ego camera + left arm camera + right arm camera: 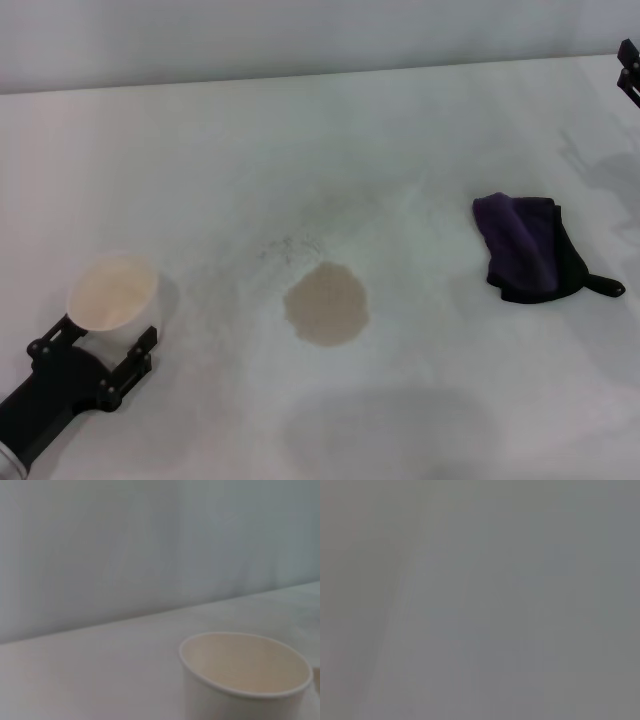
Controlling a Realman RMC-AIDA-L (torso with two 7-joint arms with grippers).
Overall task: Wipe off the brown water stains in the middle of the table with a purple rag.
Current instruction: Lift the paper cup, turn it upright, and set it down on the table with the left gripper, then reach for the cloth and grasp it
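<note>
The brown water stain (326, 303) is a roundish tan patch in the middle of the white table (300, 150). The purple rag (525, 248) lies crumpled to the right of the stain, its black edging and loop tab toward the right. My left gripper (92, 348) is at the near left, shut around the base of an upright, empty paper cup (112, 291). The cup also shows in the left wrist view (245, 672). My right gripper (630, 70) barely shows at the far right edge, well beyond the rag.
Faint grey specks (290, 245) lie just behind the stain. A pale wall (300, 30) rises behind the table's far edge. The right wrist view shows only plain grey.
</note>
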